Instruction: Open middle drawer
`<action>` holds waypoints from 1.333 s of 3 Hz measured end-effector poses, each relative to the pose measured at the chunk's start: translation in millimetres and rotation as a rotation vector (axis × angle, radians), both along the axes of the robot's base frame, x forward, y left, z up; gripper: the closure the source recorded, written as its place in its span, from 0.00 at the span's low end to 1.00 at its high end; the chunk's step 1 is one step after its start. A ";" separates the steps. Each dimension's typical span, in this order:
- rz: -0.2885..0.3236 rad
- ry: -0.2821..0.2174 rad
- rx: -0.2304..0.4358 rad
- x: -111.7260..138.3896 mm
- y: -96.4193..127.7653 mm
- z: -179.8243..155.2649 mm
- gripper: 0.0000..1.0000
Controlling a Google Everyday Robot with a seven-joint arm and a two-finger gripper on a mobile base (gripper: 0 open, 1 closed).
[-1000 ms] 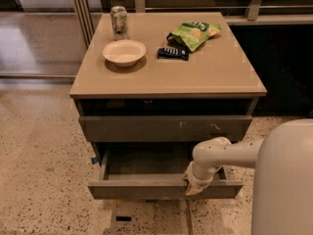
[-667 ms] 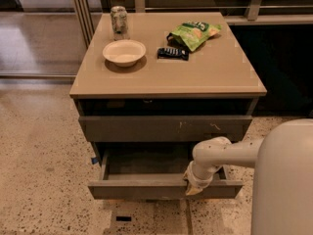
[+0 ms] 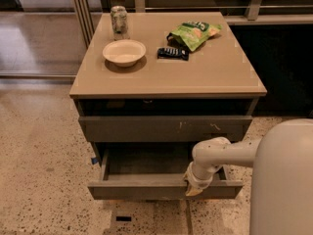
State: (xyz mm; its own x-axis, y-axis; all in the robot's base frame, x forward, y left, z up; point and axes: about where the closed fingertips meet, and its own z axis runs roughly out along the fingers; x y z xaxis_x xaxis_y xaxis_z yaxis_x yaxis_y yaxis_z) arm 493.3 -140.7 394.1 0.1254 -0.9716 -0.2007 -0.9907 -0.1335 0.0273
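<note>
No legible text anywhere in frame. Upper centre-right, on the worktop (image 3: pixel 215 77): the green bag (image 3: pixel 194 33) carries pale print on its face, unreadable. Just left of it, the dark packet (image 3: pixel 173 53) has a row of white marks, unreadable. Upper left: the can (image 3: pixel 119 19) has a mottled label, no letters made out. Lower centre: the middle drawer (image 3: pixel 146 190) has a plain front. The pincer (image 3: pixel 194 189) sits at that front's top edge, lower centre-right.

Nothing visible changes between the earlier pictures and now. The gripper (image 3: pixel 193 188) is at the front edge of the middle drawer (image 3: pixel 142 190), pulled out as far as before
</note>
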 end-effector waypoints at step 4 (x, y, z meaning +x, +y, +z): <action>-0.010 0.059 -0.003 -25.3 -1.4 -3.6 1.00</action>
State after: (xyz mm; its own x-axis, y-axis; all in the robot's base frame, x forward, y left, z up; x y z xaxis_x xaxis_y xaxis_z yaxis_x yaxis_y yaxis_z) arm 468.0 -142.1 390.6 0.1035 -0.9733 -0.2048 -0.9887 -0.1232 0.0856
